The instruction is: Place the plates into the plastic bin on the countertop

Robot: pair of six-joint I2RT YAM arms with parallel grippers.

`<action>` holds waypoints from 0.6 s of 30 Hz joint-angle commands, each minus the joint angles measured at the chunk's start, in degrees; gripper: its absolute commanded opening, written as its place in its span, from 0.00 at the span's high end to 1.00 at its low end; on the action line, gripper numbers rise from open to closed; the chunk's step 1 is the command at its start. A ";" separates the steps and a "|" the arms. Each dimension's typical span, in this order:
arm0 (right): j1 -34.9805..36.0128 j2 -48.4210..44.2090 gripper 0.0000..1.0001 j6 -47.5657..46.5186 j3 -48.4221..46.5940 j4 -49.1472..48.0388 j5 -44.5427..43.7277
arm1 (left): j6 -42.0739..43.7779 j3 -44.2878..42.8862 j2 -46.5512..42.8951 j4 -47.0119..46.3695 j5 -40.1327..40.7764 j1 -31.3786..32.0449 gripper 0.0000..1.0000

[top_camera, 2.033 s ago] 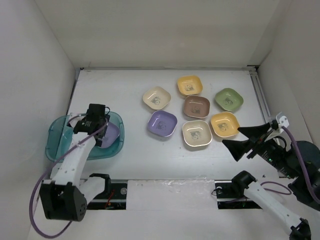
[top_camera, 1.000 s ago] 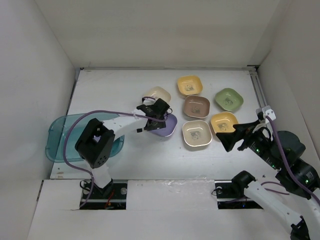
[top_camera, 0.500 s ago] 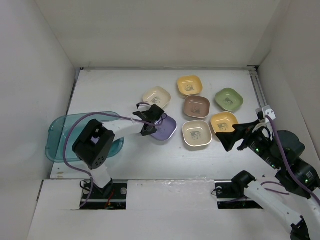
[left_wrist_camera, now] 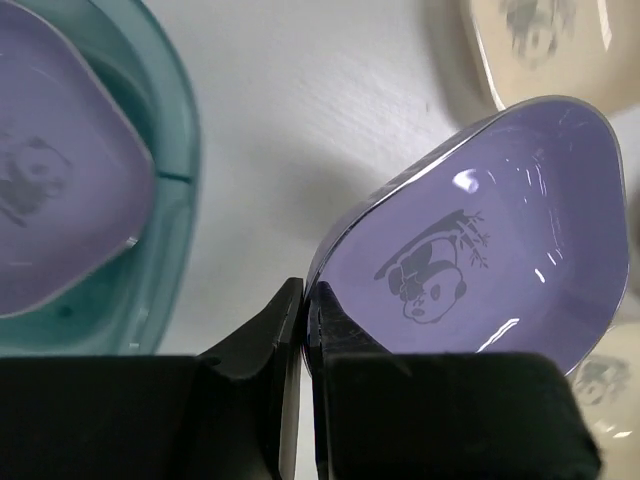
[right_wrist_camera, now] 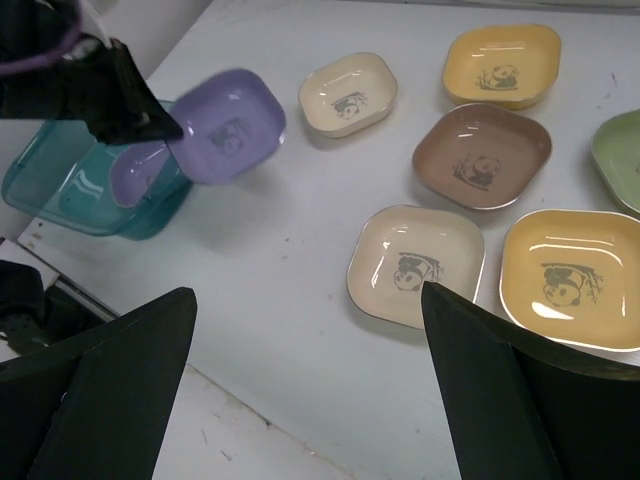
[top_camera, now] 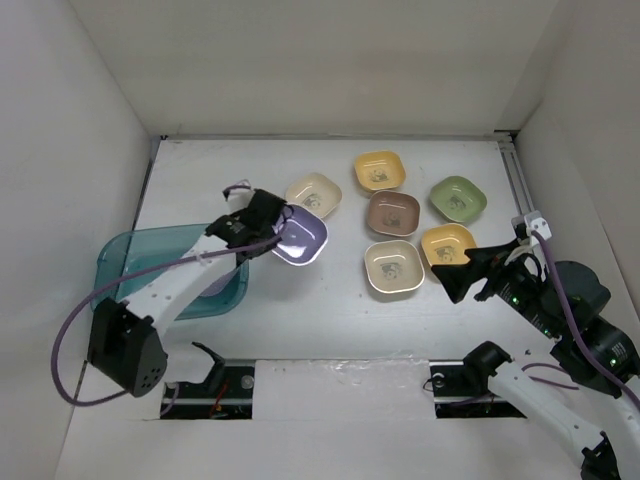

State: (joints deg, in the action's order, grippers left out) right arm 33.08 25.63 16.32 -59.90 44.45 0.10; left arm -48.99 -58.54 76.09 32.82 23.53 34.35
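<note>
Pinching the rim of the purple plate (left_wrist_camera: 470, 250) in our clamped left gripper (left_wrist_camera: 306, 300), we risk a thin hold letting it slip short of the bin (top_camera: 115, 270).

Surface: white countertop (top_camera: 300, 310)
Left of frame: plastic bin (top_camera: 110, 268)
Centre right: cream plate (top_camera: 314, 193), yellow-orange plate (top_camera: 380, 170), brown plate (top_camera: 392, 212), green plate (top_camera: 457, 198), second yellow-orange plate (top_camera: 448, 247), second cream plate (top_camera: 393, 268)

White walls (top_camera: 300, 60) close in left, far and right. A metal rail (top_camera: 516, 180) runs down the right edge, and two dark cut-outs (top_camera: 235, 388) sit in the near ledge (top_camera: 340, 395).
</note>
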 commanded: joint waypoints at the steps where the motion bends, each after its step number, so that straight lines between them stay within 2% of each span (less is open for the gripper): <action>1: 0.32 0.48 0.00 0.38 0.05 -4.02 0.78 | 1.09 -5.69 -6.29 5.40 3.45 -6.72 1.00; 4: 0.32 0.48 0.00 0.38 -0.48 -4.02 0.78 | 3.09 -6.23 -10.16 7.17 2.68 -12.88 1.00; 5: 0.32 0.48 0.00 0.38 -1.00 -4.02 0.78 | 4.59 -4.93 -11.05 7.17 1.18 -19.78 1.00; 7: 0.32 1.00 0.00 -0.14 -1.01 -4.02 1.31 | 8.54 -2.90 -12.63 3.93 -3.46 -28.24 1.00; 8: 0.32 1.00 0.00 -0.14 -1.01 -4.02 1.83 | 12.65 -0.46 -14.38 2.79 -9.23 -36.90 1.00; 10: 0.32 1.00 0.00 -0.84 -1.54 -4.02 1.84 | 15.93 1.58 -15.80 1.37 -14.89 -44.42 1.00; 11: 0.32 1.00 0.00 -0.85 -1.54 -4.02 1.84 | 16.64 2.29 -16.32 1.37 -17.70 -46.80 1.00; 13: 0.32 1.00 0.00 -1.37 -2.06 -4.02 1.84 | 16.65 2.29 -17.03 3.20 -17.73 -48.32 1.00; 18: 0.32 -0.22 0.00 -1.37 -2.06 -4.02 2.45 | 20.42 -0.52 -13.62 6.47 -12.73 -48.85 1.00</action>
State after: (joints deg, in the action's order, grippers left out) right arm 33.08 26.26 15.81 -59.96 44.23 1.52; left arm -33.19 -56.75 61.25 37.82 10.70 -14.24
